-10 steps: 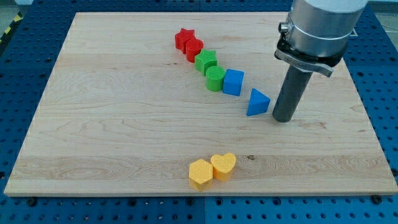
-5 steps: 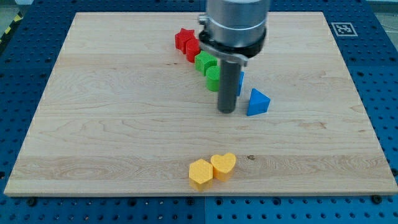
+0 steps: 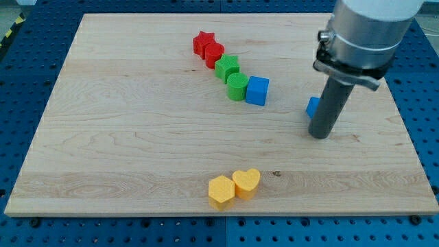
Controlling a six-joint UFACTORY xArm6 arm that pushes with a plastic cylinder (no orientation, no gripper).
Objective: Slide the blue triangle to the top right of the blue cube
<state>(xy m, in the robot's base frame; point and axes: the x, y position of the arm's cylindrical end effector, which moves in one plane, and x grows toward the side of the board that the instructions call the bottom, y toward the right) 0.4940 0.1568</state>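
Wooden tabletop (image 3: 137, 137), tip (image 3: 319, 135) down right of blue cube (image 3: 257, 90), blue triangle (image 3: 312, 106) mostly hidden behind rod, no hand fitted, so no grip state to tell.

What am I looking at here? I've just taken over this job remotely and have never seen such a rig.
One camera looks down at a slant on a wooden board. The grey cylinder is a robot arm ending in a dark rod; my tip slides on the board and pushes blocks. Nothing is held. The blue triangle is mostly hidden behind the rod, to the right of the blue cube. A chain runs up-left from the cube: two green blocks, two red blocks. Two yellow blocks sit near the view's bottom.
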